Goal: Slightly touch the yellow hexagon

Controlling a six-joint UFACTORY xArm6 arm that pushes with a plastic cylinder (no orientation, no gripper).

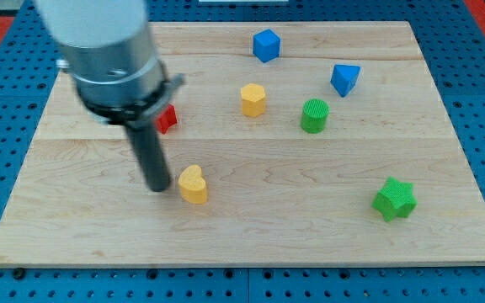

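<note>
The yellow hexagon [253, 99] sits on the wooden board [251, 227] a little above the middle. My tip [158, 188] is down on the board at the view's left, well to the lower left of the hexagon and apart from it. A yellow heart-shaped block [194, 184] lies just right of my tip, with a small gap between them.
A red block [167, 118] is partly hidden behind the arm's body. A blue cube [266, 45] sits at the top, a blue triangular block [344, 79] at the upper right, a green cylinder [314, 115] right of the hexagon, a green star [393, 199] at the lower right.
</note>
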